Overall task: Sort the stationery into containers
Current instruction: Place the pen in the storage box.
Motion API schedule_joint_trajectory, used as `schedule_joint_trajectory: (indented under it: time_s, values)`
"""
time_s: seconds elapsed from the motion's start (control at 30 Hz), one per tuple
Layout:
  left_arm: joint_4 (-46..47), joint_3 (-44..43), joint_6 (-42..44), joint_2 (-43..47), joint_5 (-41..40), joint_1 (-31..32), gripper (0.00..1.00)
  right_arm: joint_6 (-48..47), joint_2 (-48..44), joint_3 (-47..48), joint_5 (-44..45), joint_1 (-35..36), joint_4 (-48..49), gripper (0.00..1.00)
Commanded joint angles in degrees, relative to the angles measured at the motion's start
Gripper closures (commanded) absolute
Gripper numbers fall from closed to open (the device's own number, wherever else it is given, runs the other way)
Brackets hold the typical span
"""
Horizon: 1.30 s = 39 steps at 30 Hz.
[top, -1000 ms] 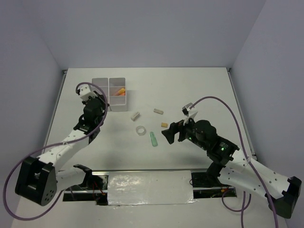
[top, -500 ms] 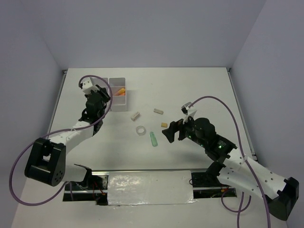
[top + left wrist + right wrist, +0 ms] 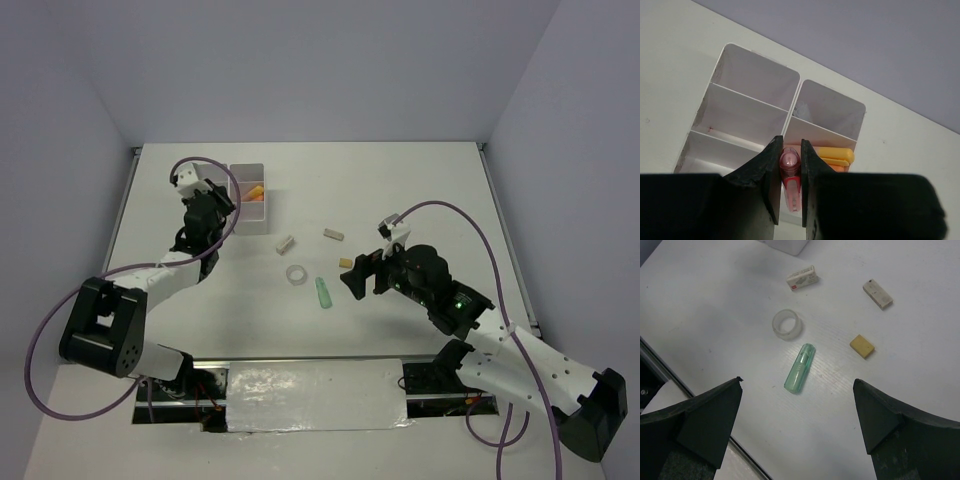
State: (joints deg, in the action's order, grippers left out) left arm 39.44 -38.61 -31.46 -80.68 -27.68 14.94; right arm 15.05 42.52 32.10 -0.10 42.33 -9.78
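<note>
My left gripper (image 3: 214, 203) (image 3: 789, 165) is shut on a pink marker (image 3: 790, 176) and holds it above the white organiser box (image 3: 250, 169) (image 3: 794, 98), over the right column. An orange marker (image 3: 256, 192) (image 3: 836, 156) lies in the middle right compartment. My right gripper (image 3: 352, 283) (image 3: 797, 382) is open and empty, hovering above the green marker (image 3: 323, 292) (image 3: 800, 368). The clear tape ring (image 3: 296, 273) (image 3: 786, 324) lies just beyond the green marker. No blue pen is in view.
Three small blocks lie on the table: a white one with red print (image 3: 285, 243) (image 3: 801, 278), a grey one (image 3: 334, 235) (image 3: 877, 293) and a beige one (image 3: 346, 263) (image 3: 862, 346). The table's near edge has a metal rail (image 3: 315, 395).
My left arm has swung further out and now covers the organiser's left column, carrying the pink marker. My right gripper has shifted slightly and stays open.
</note>
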Motion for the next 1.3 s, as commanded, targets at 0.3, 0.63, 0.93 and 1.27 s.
schedule_joint_trajectory:
  time_s: [0.3, 0.63, 0.93, 1.27]
  values:
    - [8.3, -0.9, 0.4, -2.8, 0.3, -0.3, 0.93, -1.1, -0.1, 0.2, -1.6, -0.7, 3.6, 0.00]
    - [14.0, -2.1, -1.0, -9.3, 1.8, -0.3, 0.91, -1.3, -0.2, 0.1, -2.1, -0.6, 3.5, 0.00]
    - [16.5, -2.7, -0.7, -13.4, 2.8, -0.3, 0.77, -1.8, -0.2, 0.4, -3.3, -0.7, 3.6, 0.00]
    - [17.8, -2.0, -0.9, -14.2, 3.9, -0.3, 0.52, -2.0, 1.7, 0.3, -4.9, -0.8, 4.1, 0.00]
